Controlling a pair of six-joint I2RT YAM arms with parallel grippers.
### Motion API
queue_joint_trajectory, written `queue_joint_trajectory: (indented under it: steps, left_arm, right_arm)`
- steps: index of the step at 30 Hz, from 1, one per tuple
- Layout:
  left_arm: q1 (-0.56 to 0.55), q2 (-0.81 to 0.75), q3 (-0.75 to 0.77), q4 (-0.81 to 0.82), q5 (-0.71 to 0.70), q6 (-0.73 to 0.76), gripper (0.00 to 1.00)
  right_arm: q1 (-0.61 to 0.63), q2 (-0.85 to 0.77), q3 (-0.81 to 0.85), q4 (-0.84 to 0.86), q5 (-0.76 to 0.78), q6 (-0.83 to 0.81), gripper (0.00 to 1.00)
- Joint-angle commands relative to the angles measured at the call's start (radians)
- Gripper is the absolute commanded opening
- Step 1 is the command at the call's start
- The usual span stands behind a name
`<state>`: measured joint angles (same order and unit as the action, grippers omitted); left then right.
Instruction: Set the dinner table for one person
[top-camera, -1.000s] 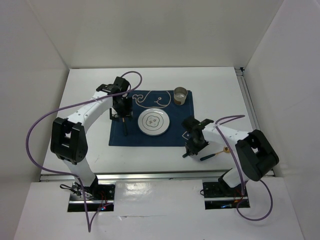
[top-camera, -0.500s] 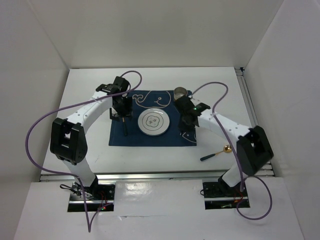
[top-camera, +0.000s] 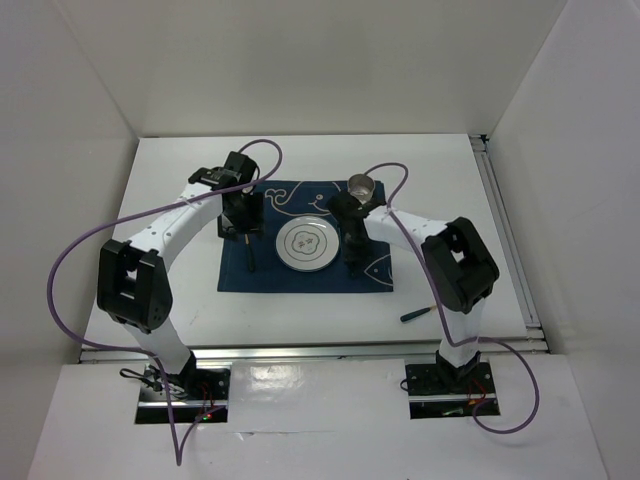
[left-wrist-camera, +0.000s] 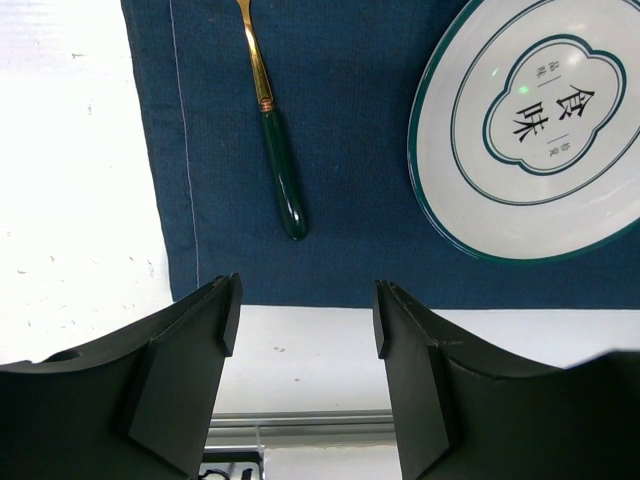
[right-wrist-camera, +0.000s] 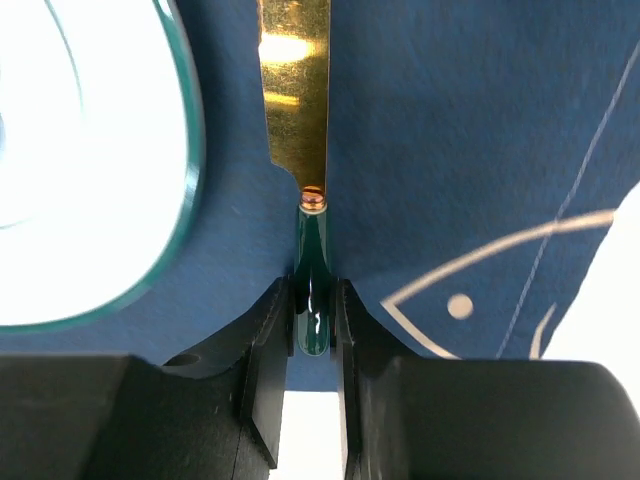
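on the white dinner table (top-camera: 170, 200), middle of the top view: one place setting, partly laid.

- dinner table: large, flat, rigid and fixed. it fills the floor of the enclosure and carries every item below. nothing to grip on it; it only receives things.
- placemat (top-camera: 300, 280): navy cloth with white whale and fish drawings, lying flat at the table's centre. soft, likely to drag or wrinkle if a utensil is pushed across it.
- plate (top-camera: 307, 244): white with a green rim, in the middle of the mat. judged brittle.
- cup (top-camera: 361, 186): at the mat's far right corner, upright.
- knife (right-wrist-camera: 297, 100): flat gold blade, slim dark green handle, lying lengthwise just beside the plate's right edge, apart from the rim. judged light and stiff. the handle looks glossy and probably slippery, so it is best taken across the handle near its end, square to its length.
- right gripper (right-wrist-camera: 315, 320): down at the mat, jaws drawn in to a narrow gap and pinching the tail of the knife handle.
- green-handled utensil (left-wrist-camera: 280, 180): gold neck, on the mat left of the plate. its head is out of frame, type not certain.
- left gripper (left-wrist-camera: 305, 300): jaws spread wide, holding nothing, hovering above the mat's near left part, clear of that utensil.
- dark-handled utensil (top-camera: 420, 311): on bare table near the right arm's base, off the mat. apparently not yet placed.
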<state>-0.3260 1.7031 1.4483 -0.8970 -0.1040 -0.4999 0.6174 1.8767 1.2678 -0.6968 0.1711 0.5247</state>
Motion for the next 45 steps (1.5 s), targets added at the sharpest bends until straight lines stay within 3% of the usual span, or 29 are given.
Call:
queue_joint_trajectory:
  steps: [1, 4, 5, 6, 9, 12, 15, 19, 20, 25, 29, 34, 41, 45]
  left_arm:
    - [0.004, -0.04, -0.003, -0.017, -0.014, 0.009, 0.72]
    - [0.004, -0.04, 0.006, -0.017, -0.014, 0.009, 0.72]
    - [0.004, -0.04, 0.006, -0.017, -0.014, 0.018, 0.72]
    - [0.004, -0.04, 0.006, -0.017, -0.014, 0.018, 0.72]
    - [0.004, -0.04, 0.006, -0.017, -0.014, 0.018, 0.72]
    - [0.004, -0.049, -0.006, -0.017, -0.014, 0.018, 0.72]
    - [0.004, -0.049, -0.016, -0.017, -0.003, 0.018, 0.72]
    - [0.004, -0.049, -0.016, -0.017, 0.018, 0.018, 0.72]
    - [0.004, -0.049, -0.016, -0.007, 0.018, 0.018, 0.72]
    - [0.004, -0.039, -0.006, -0.006, 0.041, 0.027, 0.72]
    - [0.004, -0.039, -0.017, 0.003, 0.05, 0.027, 0.72]
    - [0.004, -0.048, -0.026, 0.003, 0.05, 0.027, 0.72]
    - [0.004, -0.048, -0.035, 0.012, 0.059, 0.027, 0.72]
    - [0.004, -0.057, -0.035, 0.012, 0.059, 0.027, 0.72]
  right_arm:
    - [-0.002, 0.027, 0.074, 0.01, 0.024, -0.005, 0.09]
    - [-0.002, 0.039, 0.096, -0.001, 0.033, 0.009, 0.24]
    - [-0.014, 0.039, 0.096, -0.001, 0.033, 0.024, 0.24]
    - [-0.015, 0.039, 0.096, -0.001, 0.033, 0.043, 0.43]
    - [-0.036, 0.006, 0.084, -0.001, 0.024, 0.063, 0.43]
    - [-0.047, -0.042, 0.061, -0.01, 0.036, 0.084, 0.54]
    - [-0.07, -0.111, 0.004, -0.023, 0.065, 0.121, 0.54]
    - [-0.129, -0.374, -0.155, -0.104, 0.083, 0.292, 0.56]
    - [-0.151, -0.419, -0.212, -0.145, 0.114, 0.354, 0.72]
    - [-0.218, -0.635, -0.372, -0.323, 0.068, 0.582, 0.73]
    - [-0.26, -0.729, -0.498, -0.342, 0.03, 0.722, 0.73]
    - [-0.373, -0.771, -0.605, -0.271, -0.048, 0.672, 0.7]
    - [-0.393, -0.736, -0.637, -0.208, -0.082, 0.672, 0.7]
    - [-0.393, -0.709, -0.647, -0.155, -0.071, 0.681, 0.62]
